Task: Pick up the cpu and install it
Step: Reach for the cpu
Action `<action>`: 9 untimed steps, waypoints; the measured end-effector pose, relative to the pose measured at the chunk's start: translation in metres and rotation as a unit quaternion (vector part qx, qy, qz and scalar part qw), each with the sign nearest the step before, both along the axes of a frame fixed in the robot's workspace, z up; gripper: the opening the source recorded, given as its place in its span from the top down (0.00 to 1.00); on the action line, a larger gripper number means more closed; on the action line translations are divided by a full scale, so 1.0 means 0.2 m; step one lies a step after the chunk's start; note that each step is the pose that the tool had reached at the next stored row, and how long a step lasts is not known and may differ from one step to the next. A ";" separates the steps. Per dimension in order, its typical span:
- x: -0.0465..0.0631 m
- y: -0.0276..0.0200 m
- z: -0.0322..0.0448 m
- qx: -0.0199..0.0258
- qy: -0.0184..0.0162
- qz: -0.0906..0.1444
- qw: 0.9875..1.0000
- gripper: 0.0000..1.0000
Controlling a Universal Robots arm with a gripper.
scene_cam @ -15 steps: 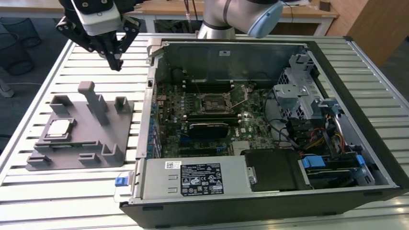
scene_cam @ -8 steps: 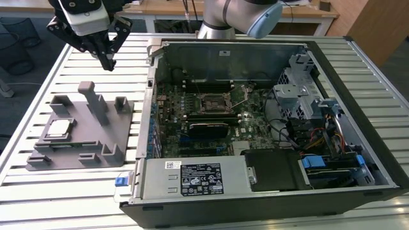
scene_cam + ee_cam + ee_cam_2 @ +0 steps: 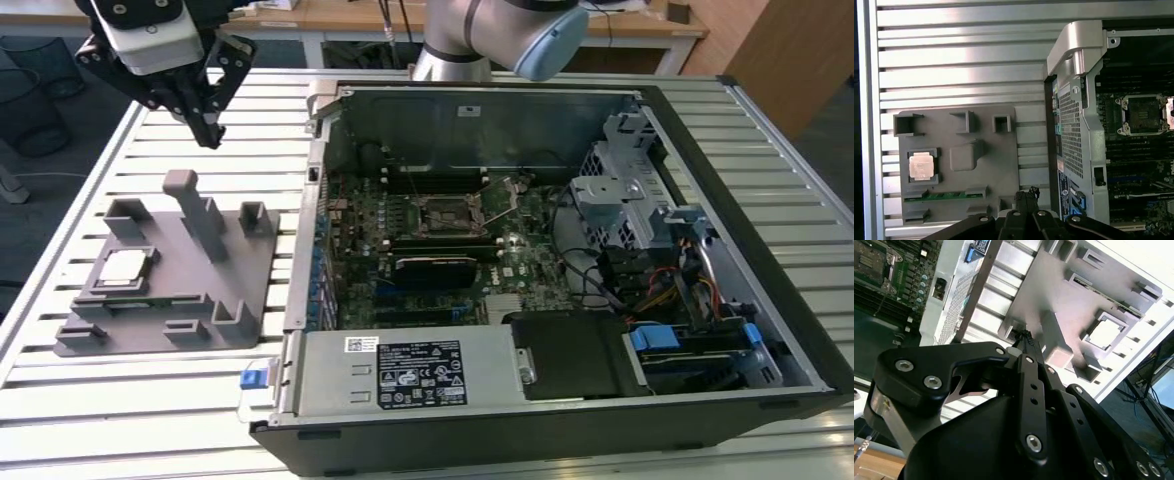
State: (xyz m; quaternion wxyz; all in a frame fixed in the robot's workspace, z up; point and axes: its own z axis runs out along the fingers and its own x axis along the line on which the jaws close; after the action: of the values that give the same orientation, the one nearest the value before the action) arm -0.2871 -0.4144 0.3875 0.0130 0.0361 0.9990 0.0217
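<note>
Step in hand: approach for pick-up. My gripper (image 3: 207, 135) hangs closed and empty above the worktop (image 3: 134, 400), well apart from the cpu (image 3: 123, 268) seated in its grey fixture (image 3: 200, 292) (motherboard socket (image 3: 447, 210) vacant). Grasping likely requires opened fingers centred over it.

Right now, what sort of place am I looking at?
Probably a robotics lab bench: a robot arm at a slatted metal table, an open computer case, and a grey fixture holding the cpu.
</note>
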 end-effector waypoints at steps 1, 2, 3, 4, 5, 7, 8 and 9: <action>-0.01 0.000 0.000 0.000 0.000 0.000 1.000 0.89; -0.02 0.000 0.000 0.000 0.000 0.000 1.000 0.89; -0.03 0.000 -0.001 0.000 0.000 0.000 1.000 0.89; -0.04 0.000 -0.001 0.000 0.000 0.000 1.000 0.89; -0.05 0.000 -0.001 0.000 0.000 0.000 1.000 0.89; -0.06 0.000 -0.001 0.000 0.000 0.000 1.000 0.89; -0.07 0.000 -0.002 0.000 0.000 0.000 1.000 0.89; -0.08 0.000 -0.002 0.000 0.000 0.000 1.000 0.89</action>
State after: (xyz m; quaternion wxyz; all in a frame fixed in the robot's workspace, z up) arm -0.3032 -0.4144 0.3871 0.0130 0.0361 0.9990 0.0217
